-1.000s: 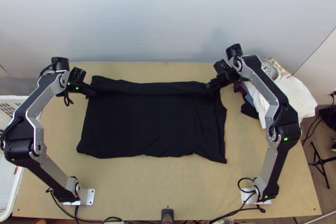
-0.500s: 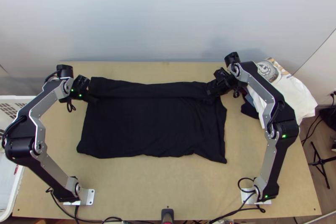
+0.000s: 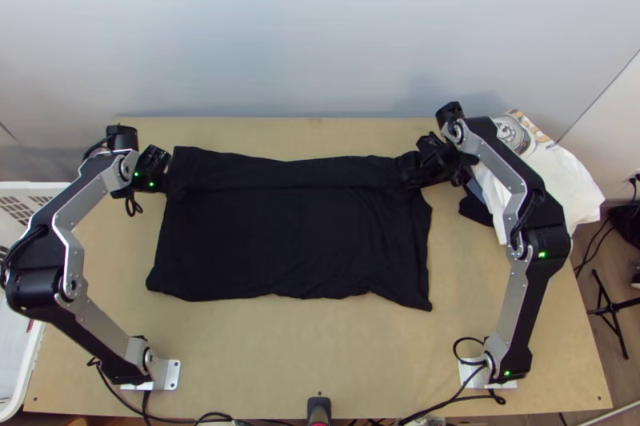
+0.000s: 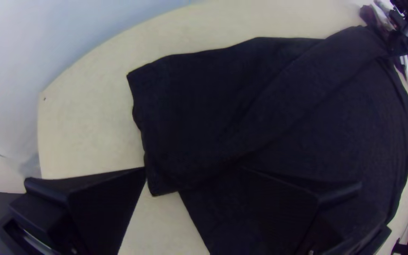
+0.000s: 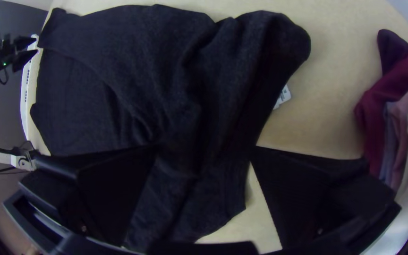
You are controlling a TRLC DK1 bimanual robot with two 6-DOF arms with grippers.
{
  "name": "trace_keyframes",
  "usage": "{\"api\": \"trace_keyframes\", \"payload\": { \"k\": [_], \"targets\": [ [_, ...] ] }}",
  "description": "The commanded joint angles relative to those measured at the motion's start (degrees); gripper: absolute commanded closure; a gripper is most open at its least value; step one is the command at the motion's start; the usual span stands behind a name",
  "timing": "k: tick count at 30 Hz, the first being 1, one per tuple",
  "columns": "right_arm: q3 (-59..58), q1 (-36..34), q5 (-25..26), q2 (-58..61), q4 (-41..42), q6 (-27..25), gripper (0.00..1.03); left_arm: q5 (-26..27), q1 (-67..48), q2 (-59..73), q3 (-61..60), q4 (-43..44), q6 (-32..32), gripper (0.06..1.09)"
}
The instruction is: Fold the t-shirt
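While left claw, right claw gape near t-shirt, white basket stands beside table, contents unclear.

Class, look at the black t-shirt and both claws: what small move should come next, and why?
Probably the left claw and right claw should lift away from the ends of the folded band, ready for another fold: both stand open near those ends, and the rest of the black t-shirt lies spread.

links: silver-grey, angular | joints: black, rounded | lights: green | cables: black, looped | base plates: white
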Motion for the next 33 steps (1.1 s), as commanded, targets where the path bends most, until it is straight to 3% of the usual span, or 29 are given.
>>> {"api": "trace_keyframes", "payload": {
  "k": [1,7,16,22,33],
  "targets": [
    [2.4,-0.5,0.0,-3.5,-5.6,-0.4,0.04,0.0,0.1,-6.7,0.4,-2.7,-0.9,0.1],
    [-3.9,0.0,-0.4,-11.5,-8.3,-0.7,0.04,3.4,-1.8,-13.9,-0.7,-16.6,4.5,0.1],
    [-23.4,2.6,-0.7,-26.3,-7.6,-0.8,0.04,5.1,-7.7,-27.9,-11.9,-26.1,9.1,0.11],
    [-35.0,6.8,-0.7,-33.4,-3.9,0.9,0.04,4.9,-9.3,-36.9,-20.2,-26.3,12.5,0.11],
    [-38.3,8.9,-1.1,-30.4,-0.2,2.5,0.04,-1.1,-11.0,-44.5,-32.2,-25.6,24.0,0.12]
  ]
}}
